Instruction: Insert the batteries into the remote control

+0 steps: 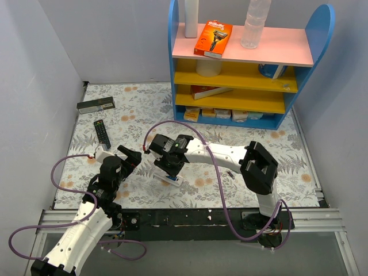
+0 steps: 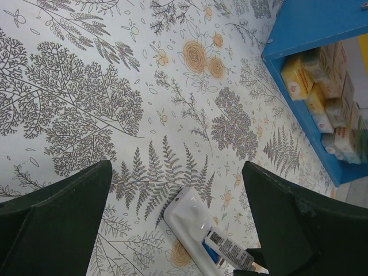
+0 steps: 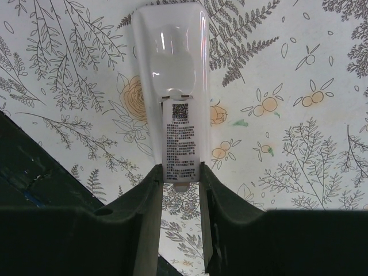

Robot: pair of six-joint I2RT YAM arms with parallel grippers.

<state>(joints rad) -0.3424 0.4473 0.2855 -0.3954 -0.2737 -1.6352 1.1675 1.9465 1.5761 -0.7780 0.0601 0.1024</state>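
Low in the left wrist view, the left gripper (image 2: 176,165) is released, its fingers spread wide with nothing between them. Just ahead of it lies the one white remote control (image 3: 169,63), on the floral table (image 1: 276,149) at centre frame in the top view. The right gripper (image 3: 181,172) is clenched on the remote's loose battery cover, pads pressed to either side. A printed label (image 3: 181,144) runs down that cover, its text too fine to read. A blue sliver beside the label cannot be made out. Further up on the left lie one black remote (image 1: 102,133) and one long dark box (image 1: 96,104). At upper right stands a blue shelf (image 1: 172,57) with several yellow packs (image 2: 299,80) on its lowest level, and on top one orange Gillette box (image 1: 213,38) and one clear bottle (image 1: 255,23).
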